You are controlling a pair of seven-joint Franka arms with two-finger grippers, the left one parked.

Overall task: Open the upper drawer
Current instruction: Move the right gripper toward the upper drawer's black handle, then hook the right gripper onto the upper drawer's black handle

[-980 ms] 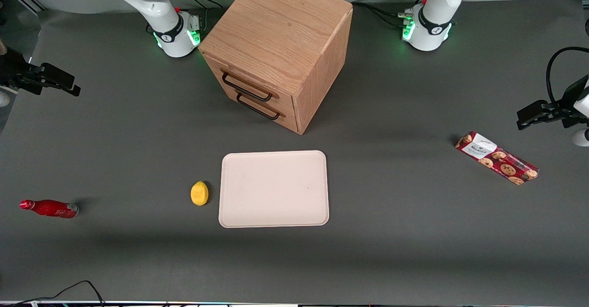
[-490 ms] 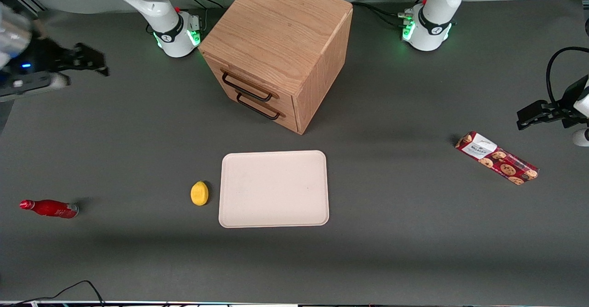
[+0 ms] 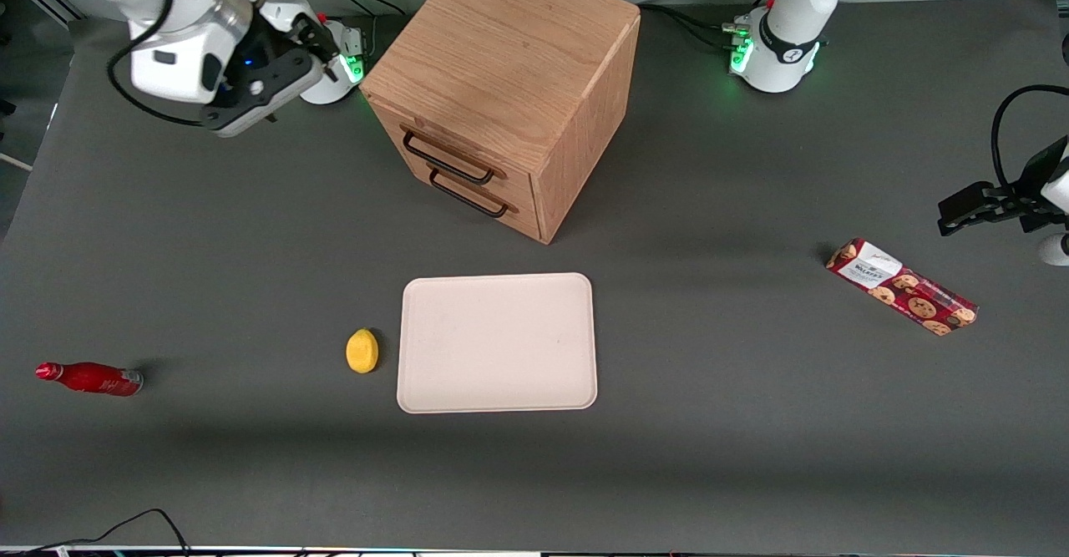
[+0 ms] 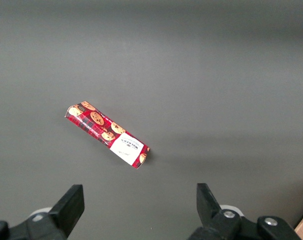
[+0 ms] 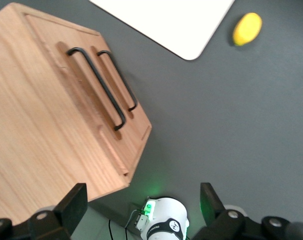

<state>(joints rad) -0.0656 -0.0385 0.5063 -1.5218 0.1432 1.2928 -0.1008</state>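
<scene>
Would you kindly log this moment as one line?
task: open upper drawer | drawer: shut | end effector: open, empty, above table beside cabinet

Your front view looks steeply down on the whole table (image 3: 250, 231) from well back, facing both arm bases, with the oak cabinet (image 3: 509, 81) farther from it than the cream tray (image 3: 498, 342). Your right wrist view rides on the working arm, looking down past its gripper (image 5: 141, 210), whose fingers stand spread apart, close on the cabinet's drawer fronts; it shares cabinet, tray and lemon (image 5: 247, 29) with the front view. Your left wrist view looks down near the cookie pack (image 4: 107, 136), also in the front view.
</scene>
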